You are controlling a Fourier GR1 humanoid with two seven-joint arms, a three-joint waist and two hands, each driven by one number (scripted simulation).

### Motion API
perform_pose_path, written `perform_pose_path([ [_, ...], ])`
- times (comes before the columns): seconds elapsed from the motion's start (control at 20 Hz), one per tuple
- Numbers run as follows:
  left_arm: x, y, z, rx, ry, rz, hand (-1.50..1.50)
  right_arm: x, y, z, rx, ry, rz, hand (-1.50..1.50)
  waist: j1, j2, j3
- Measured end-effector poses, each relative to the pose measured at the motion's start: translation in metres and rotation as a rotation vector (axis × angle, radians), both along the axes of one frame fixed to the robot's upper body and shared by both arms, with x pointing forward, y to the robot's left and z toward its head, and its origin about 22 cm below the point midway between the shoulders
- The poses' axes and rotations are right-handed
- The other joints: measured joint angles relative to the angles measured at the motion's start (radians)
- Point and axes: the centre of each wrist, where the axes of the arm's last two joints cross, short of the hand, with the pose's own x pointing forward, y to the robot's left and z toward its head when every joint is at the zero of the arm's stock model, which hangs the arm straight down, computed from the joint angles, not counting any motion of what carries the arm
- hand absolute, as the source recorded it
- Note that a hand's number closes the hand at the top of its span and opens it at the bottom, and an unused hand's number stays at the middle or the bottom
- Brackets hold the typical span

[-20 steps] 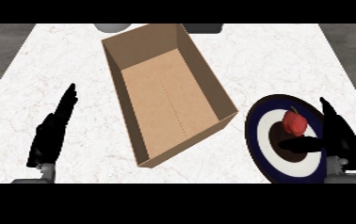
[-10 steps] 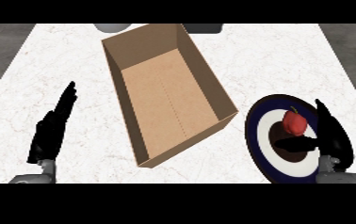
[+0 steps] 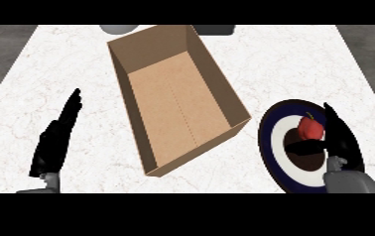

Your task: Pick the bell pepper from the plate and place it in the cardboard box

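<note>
A red bell pepper (image 3: 310,127) sits on a round plate (image 3: 273,140) with a dark blue rim and white ring, at the right of the counter. My right hand (image 3: 338,140) stands over the plate's right side, fingers straight and pointing away, thumb reaching toward the plate's dark centre just below the pepper. It holds nothing. An open cardboard box (image 3: 176,98) lies in the middle, empty, tilted with its near end to the left of the plate. My left hand (image 3: 55,137) rests open at the left edge, fingers up.
The white marble counter (image 3: 293,66) spreads around the box. A grey round object (image 3: 119,29) and a dark object (image 3: 215,29) show at the counter's far edge, behind the box.
My right hand has shifted slightly left and forward over the plate, nearer the pepper. The left hand, box and pepper have stayed put.
</note>
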Motion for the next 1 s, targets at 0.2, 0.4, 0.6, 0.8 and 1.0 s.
perform_pose_path([
  [0.2,0.000,0.000,0.002,0.005,-0.002,0.006,0.00,-0.006,-0.002,-0.007,0.024,-0.011,0.009,1.50,-0.001,-0.002,-0.002],
  [0.4,0.001,-0.001,0.002,0.003,-0.005,0.001,0.00,-0.002,-0.002,-0.012,-0.073,-0.042,-0.003,1.50,0.000,-0.003,-0.004],
  [0.6,0.003,0.002,0.002,0.003,-0.001,0.006,0.00,-0.005,0.002,-0.006,-0.169,-0.064,-0.002,1.50,-0.002,-0.003,-0.003],
  [0.8,0.001,0.003,0.000,-0.002,0.003,0.002,0.00,-0.013,0.028,-0.008,-0.270,-0.028,0.182,1.50,0.000,-0.004,-0.004],
  [1.0,0.000,0.001,0.000,-0.003,0.003,0.006,0.00,-0.033,0.060,-0.002,-0.350,0.005,0.386,1.50,-0.004,-0.005,-0.004],
])
